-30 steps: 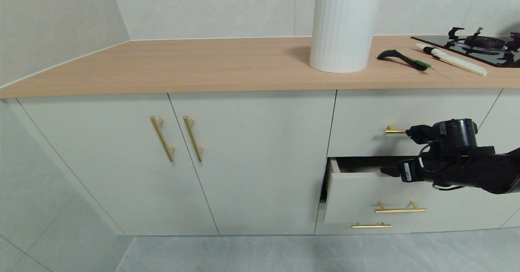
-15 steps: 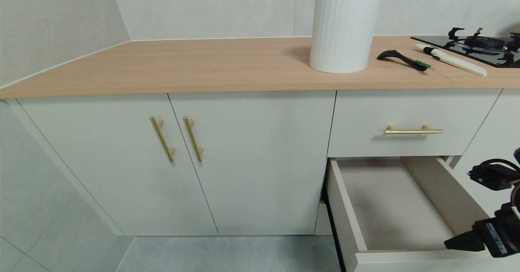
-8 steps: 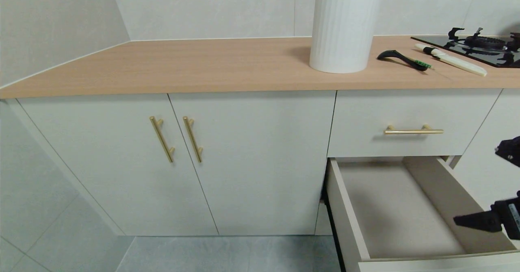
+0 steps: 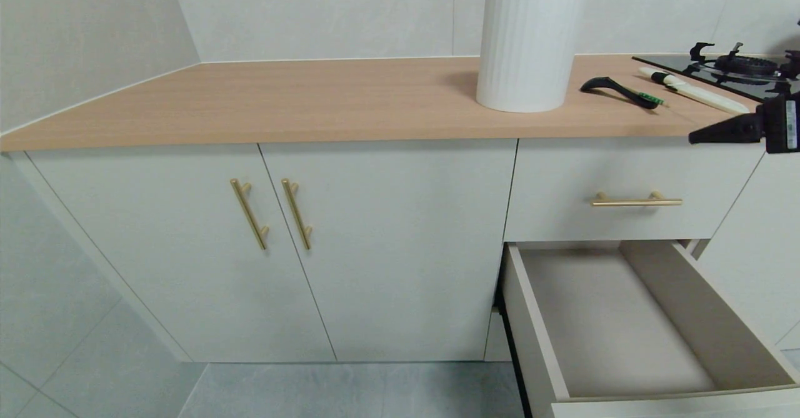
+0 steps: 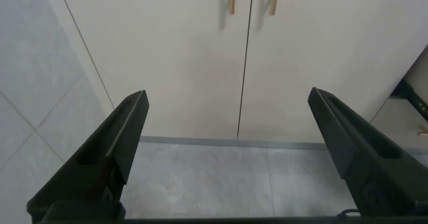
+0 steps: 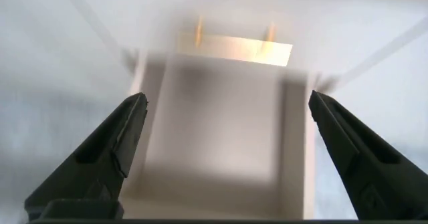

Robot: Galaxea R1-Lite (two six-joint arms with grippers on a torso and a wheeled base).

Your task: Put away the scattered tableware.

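Note:
A white knife with a black-and-white handle and a black peeler with a green tip lie on the wooden counter, right of a tall white ribbed cylinder. Below them the middle drawer stands pulled far out, and its inside is bare. One finger of my right gripper shows at the right edge, level with the counter's front. In the right wrist view that gripper is open, high over the drawer. My left gripper is open and holds nothing, low in front of the cabinet doors.
A black gas hob sits at the counter's far right. The top drawer with a gold handle is shut. Two cabinet doors with gold handles are closed on the left. Grey tiled floor lies below.
My right gripper pulled the middle drawer out from nearly shut to wide open, let go of it, then rose from drawer height up to the counter's edge.

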